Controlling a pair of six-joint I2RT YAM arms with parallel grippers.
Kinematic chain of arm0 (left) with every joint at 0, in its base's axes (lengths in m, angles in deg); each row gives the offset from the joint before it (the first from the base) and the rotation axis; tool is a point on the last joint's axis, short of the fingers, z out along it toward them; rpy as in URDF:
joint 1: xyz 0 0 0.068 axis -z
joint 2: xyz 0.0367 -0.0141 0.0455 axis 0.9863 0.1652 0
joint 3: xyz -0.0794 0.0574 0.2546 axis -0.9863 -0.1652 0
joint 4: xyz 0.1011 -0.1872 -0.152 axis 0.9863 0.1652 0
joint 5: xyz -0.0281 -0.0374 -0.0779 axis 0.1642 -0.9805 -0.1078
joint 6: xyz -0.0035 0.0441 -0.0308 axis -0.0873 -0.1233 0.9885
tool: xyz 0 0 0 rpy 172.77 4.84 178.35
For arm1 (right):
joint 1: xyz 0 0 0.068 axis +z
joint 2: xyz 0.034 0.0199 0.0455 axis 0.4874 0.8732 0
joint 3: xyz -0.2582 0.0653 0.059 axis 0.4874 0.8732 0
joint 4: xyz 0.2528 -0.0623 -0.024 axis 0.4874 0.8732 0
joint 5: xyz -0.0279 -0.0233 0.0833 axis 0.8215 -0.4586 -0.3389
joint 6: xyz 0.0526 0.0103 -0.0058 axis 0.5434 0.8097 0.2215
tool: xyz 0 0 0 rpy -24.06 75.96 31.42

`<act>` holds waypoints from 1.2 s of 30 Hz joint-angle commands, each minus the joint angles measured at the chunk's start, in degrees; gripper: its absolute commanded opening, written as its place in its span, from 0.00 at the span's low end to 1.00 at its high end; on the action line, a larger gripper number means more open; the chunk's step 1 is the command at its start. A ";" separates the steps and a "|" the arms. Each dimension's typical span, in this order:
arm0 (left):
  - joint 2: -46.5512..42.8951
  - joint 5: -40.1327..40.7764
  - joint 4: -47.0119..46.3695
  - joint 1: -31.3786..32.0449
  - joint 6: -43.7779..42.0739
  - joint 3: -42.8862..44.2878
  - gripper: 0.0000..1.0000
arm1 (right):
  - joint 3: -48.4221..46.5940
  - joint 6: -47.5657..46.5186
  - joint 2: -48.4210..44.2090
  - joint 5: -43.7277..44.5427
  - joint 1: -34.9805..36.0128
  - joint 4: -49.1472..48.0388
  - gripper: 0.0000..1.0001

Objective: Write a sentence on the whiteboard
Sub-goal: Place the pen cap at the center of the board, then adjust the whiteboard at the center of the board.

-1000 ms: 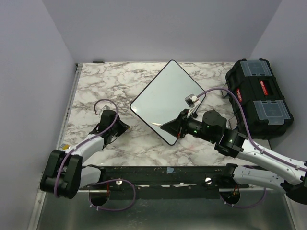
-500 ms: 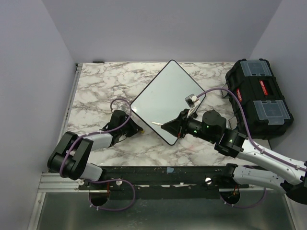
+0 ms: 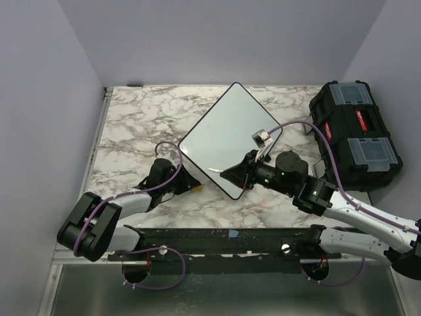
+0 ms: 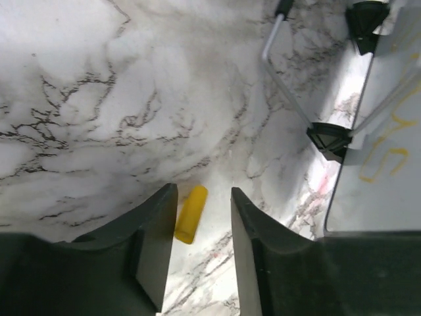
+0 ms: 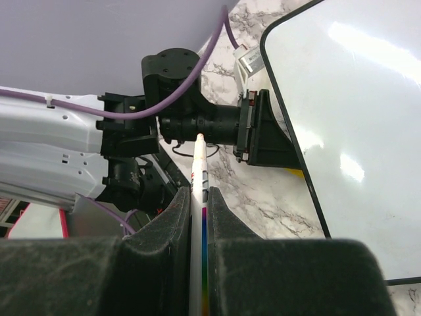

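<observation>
The whiteboard (image 3: 227, 128) lies flat on the marble bench (image 3: 131, 112), turned so that one corner points at the arms. Part of the sentence (image 4: 385, 148) is seen in the left wrist view as faint yellow strokes near the board's rim; from above it can hardly be read.

The right gripper (image 5: 197, 194) is closed on a slim marker (image 5: 197, 164), whose tip is held over the board's near left edge. The left gripper (image 4: 202, 192) is partly open and grips nothing. A small yellow cap (image 4: 191, 214) lies on the bench between its fingers.

The board is judged stiff, light and glossy, so it may slide on the smooth stone when pressed. It would best be steadied at the thin black rim, not on the writing face. The marker barrel is rigid and probably slippery, so a firm mid-barrel grip is called for. The cap is light and likely to roll.

Open bench is left to the left and at the far side. A black toolbox (image 3: 355, 128) stands near the board's right corner. The two grippers are close together at the board's near edge, so room there is tight.
</observation>
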 commanded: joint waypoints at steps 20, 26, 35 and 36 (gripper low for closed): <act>-37.48 9.07 47.03 0.04 -19.01 20.46 0.63 | -3.30 -3.66 -3.44 3.97 0.13 4.86 0.01; -34.98 11.38 53.93 -0.38 -29.45 32.05 0.66 | -3.39 -5.65 -5.22 7.41 0.12 8.53 0.01; -22.33 7.33 57.14 -2.88 -37.84 48.08 0.71 | -2.90 -6.96 -8.69 12.41 0.07 13.57 0.01; -20.37 6.77 57.63 -3.16 -38.21 50.09 0.71 | -2.86 -7.19 -8.84 13.12 0.10 14.24 0.01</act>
